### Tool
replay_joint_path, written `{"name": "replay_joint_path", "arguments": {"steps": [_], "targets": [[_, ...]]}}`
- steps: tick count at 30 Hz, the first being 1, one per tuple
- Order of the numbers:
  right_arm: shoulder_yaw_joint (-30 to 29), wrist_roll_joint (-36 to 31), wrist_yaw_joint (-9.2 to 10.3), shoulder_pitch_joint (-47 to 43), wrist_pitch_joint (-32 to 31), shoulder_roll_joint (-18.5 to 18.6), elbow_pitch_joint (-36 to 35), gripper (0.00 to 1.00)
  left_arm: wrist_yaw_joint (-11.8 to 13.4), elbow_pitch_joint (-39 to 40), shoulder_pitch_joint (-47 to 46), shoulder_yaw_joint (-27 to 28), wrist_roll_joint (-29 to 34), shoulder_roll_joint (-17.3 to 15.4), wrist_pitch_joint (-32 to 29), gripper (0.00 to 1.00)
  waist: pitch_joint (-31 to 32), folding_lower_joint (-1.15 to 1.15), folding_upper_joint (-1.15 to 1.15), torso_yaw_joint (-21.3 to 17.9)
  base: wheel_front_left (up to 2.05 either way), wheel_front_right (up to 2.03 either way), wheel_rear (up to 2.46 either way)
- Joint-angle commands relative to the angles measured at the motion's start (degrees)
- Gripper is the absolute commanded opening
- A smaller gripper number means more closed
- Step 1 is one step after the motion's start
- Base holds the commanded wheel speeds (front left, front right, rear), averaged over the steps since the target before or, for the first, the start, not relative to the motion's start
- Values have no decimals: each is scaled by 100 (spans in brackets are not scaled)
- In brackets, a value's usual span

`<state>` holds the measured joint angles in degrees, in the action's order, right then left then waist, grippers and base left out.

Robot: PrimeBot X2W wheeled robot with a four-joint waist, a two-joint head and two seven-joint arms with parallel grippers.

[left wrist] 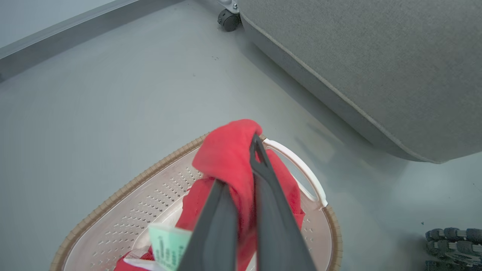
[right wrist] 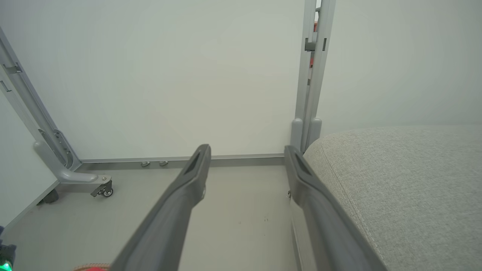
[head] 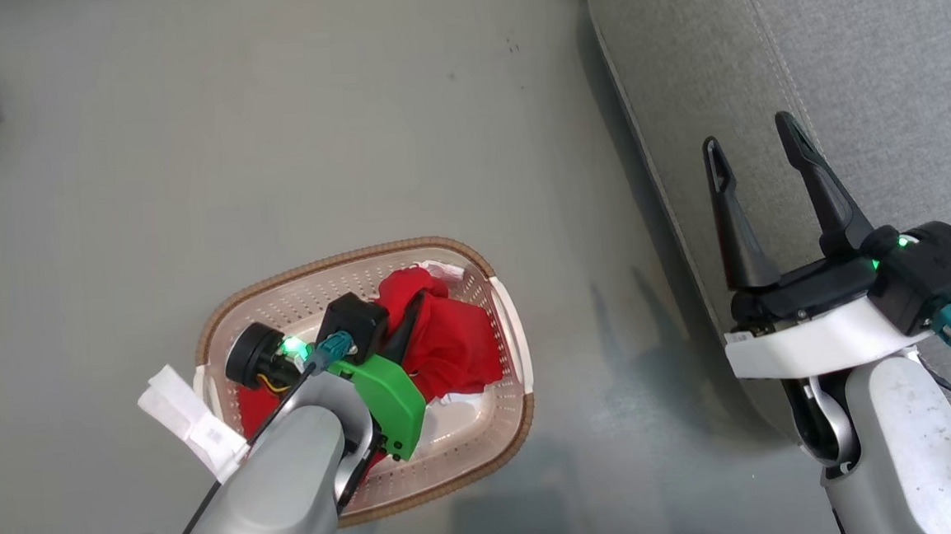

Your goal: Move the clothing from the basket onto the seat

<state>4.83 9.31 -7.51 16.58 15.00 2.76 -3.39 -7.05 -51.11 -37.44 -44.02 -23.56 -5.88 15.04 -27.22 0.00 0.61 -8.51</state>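
Wrist view shows left pincer [left wrist: 238,165] clamped on clothing [left wrist: 222,150]; right pincer [head: 751,134] gapes empty.

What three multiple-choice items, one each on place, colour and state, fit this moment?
1. Where is the red clothing? A on the seat; B in the laundry basket; C on the floor.
2. What colour is the basket's rim? A blue; B black; C brown.
3. The right gripper is: A open and empty; B shut on clothing; C shut on a handle.
Answers: 1 B, the fabric lies inside the perforated walls; 2 C, a woven-look brown band; 3 A, fingers spread with nothing between them.
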Motion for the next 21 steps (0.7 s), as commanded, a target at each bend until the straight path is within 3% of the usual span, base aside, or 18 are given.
{"name": "replay_joint_path", "arguments": {"steps": [1, 21], "targets": [[-17, -44, 4, -140, 27, 24, 31, 100, 34, 210, 201, 147, 84, -49, 19, 0, 536, 0, -61, 412, 0, 0, 0], [-8, -79, 4, -851, 27, 23, 291, 100, -1, 3083, 1239, 1731, 851, -17, 21, 0, 1729, 0, -61, 749, 0, 0, 0]]}}
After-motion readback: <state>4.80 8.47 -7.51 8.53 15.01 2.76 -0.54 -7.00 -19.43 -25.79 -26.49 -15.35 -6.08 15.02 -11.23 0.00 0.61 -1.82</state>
